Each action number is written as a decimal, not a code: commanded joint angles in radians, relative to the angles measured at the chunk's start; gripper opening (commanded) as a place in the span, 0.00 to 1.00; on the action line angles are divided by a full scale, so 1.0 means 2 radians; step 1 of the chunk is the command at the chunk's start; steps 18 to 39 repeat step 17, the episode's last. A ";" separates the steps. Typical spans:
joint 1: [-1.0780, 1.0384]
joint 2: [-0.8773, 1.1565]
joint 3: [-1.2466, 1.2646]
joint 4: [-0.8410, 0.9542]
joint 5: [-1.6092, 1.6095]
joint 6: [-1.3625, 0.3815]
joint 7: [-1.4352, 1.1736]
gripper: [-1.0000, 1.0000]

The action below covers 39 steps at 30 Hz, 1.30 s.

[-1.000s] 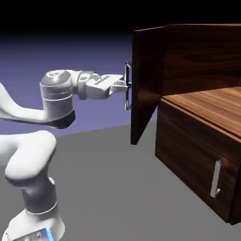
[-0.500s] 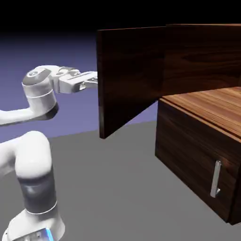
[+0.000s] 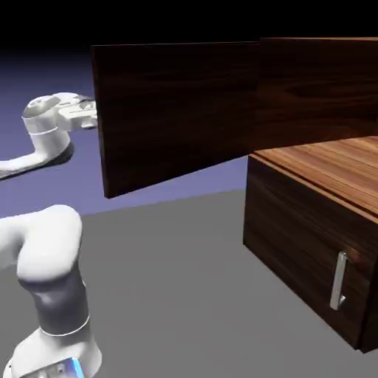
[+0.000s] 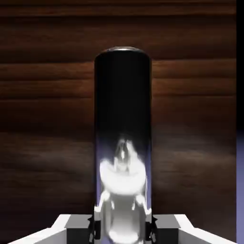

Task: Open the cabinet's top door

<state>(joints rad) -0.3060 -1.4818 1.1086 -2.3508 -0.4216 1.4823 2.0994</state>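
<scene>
My pincer [image 4: 123, 228] is closed tight on the handle [image 4: 123, 143] of the top door [image 3: 177, 111]. In the hand view the shiny bar runs up the middle of the picture, between my 2 grey fingertips [image 4: 76, 228] at the bottom edge, with dark wood grain filling everything behind it.

In the exterior view the top door stands swung wide out from the cabinet [image 3: 310, 221], its broad dark panel reaching left from the cabinet's upper part and facing the camera. It hides my pincer and the handle; only my wrist [image 3: 55, 118] shows, just beside the door's left edge, at the far left of the picture. My arm [image 3: 48, 273] rises from the lower left corner.

The lower panel [image 3: 303, 258] is shut, near the right edge, with its short silver handle [image 3: 339, 280] upright on its front. Its lighter wooden top [image 3: 332, 166] lies bare below the opened door.
</scene>
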 commanded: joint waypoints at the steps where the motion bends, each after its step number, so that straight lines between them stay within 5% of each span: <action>1: -0.012 0.001 0.007 0.018 0.004 -0.016 -0.002 0.00; 17: -0.215 0.009 0.070 0.308 0.034 -0.230 -0.046 0.00; 39: -0.215 0.009 0.070 0.308 0.034 -0.230 -0.046 0.00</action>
